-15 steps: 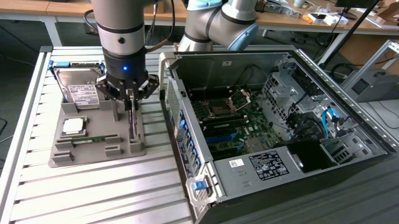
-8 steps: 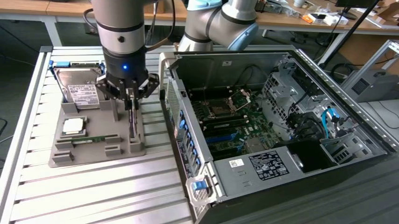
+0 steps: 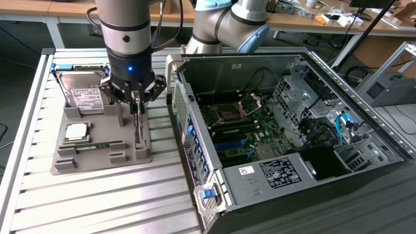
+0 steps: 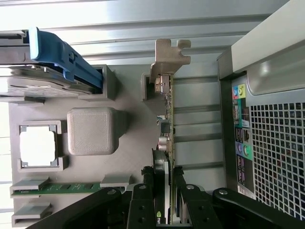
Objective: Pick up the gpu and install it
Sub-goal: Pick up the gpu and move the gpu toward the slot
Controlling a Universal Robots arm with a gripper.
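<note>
Table (image 3: 97, 195): ribbed metal slats, carrying both the tray and the computer case.
Computer case (image 3: 215, 73): lying on its side at the exterior view's right, side panel off, motherboard (image 3: 247, 131) exposed inside. Perforated rear panel with coloured ports seen just beside the tray in the wrist view.
Arm (image 3: 130, 34): reaching straight down over the tray, blue light lit on the wrist.
Tray (image 3: 97, 158): grey moulded fixture on the table at the exterior view's left, close beside the case, with separate seats for each part.
Hard drive (image 3: 87, 95): silver, white label, seated at the far end of the tray in a blue-edged holder.
gpu (image 4: 167, 119): thin dark card standing on edge in a slot along the tray side nearest the case. Seen as a narrow strip, silvery bracket (image 4: 169, 57) at one end. Lower edge apparently resting in the tray slot.
Gripper (image 3: 136, 105): directly above the gpu, at the end away from the bracket.
Jaws: closed in on the gpu, one of the black fingers (image 4: 143, 191) against each face of the card, card sandwiched between them.
Processor chip (image 3: 76, 130): square, silvery, flat in its pocket, well apart from the gpu.
Memory stick (image 3: 97, 145): small, green, lying in the seat next to the processor chip.
</note>
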